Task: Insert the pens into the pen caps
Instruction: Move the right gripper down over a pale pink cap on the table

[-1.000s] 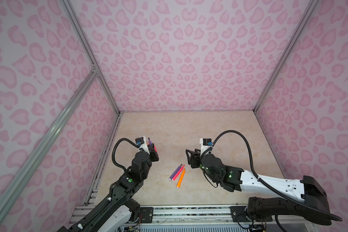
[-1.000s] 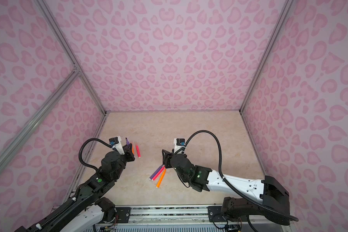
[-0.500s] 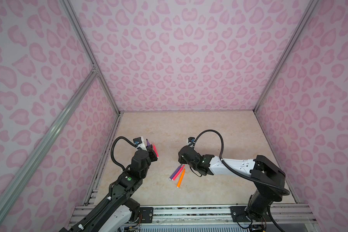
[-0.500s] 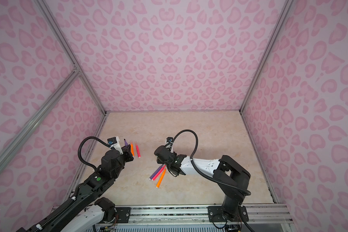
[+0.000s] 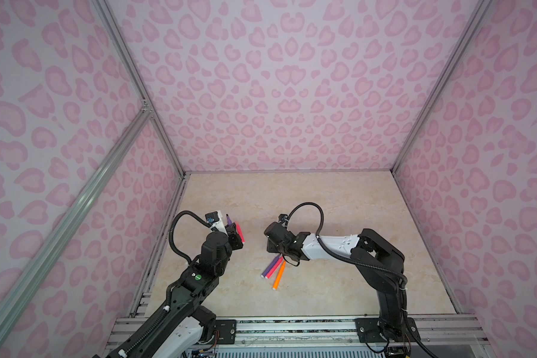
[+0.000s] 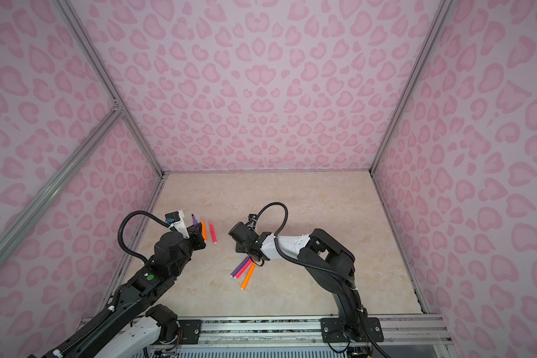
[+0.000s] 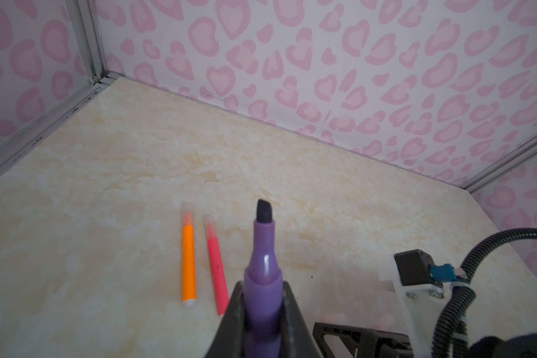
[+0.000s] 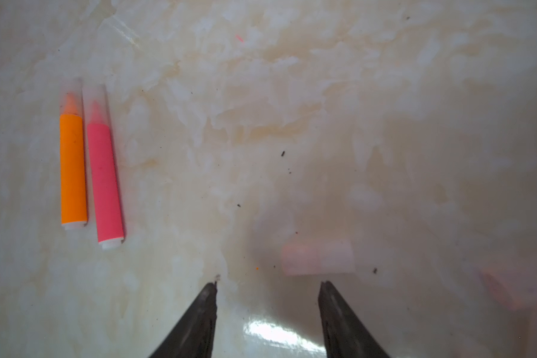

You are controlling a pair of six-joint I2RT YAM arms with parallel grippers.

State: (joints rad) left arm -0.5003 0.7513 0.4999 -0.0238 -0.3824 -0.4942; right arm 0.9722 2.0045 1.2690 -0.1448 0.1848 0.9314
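Right wrist view: the right pincer (image 8: 268, 283) is spread, a clear pen cap (image 8: 318, 256) lies on the desk (image 8: 323, 93) just ahead and off-centre, so centre over it and squeeze softly, while the left pincer (image 7: 262, 289) pinches a purple pen (image 7: 262, 248).

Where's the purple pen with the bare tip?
The purple pen is in the left gripper, left in both top views, by the capped orange pen and pink pen.

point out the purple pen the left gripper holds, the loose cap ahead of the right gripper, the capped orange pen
purple pen (image 7: 262, 285): left wrist view, barrel below the tip
loose cap (image 8: 318, 256): right wrist view, middle of the tube
capped orange pen (image 8: 73, 167): right wrist view, mid barrel
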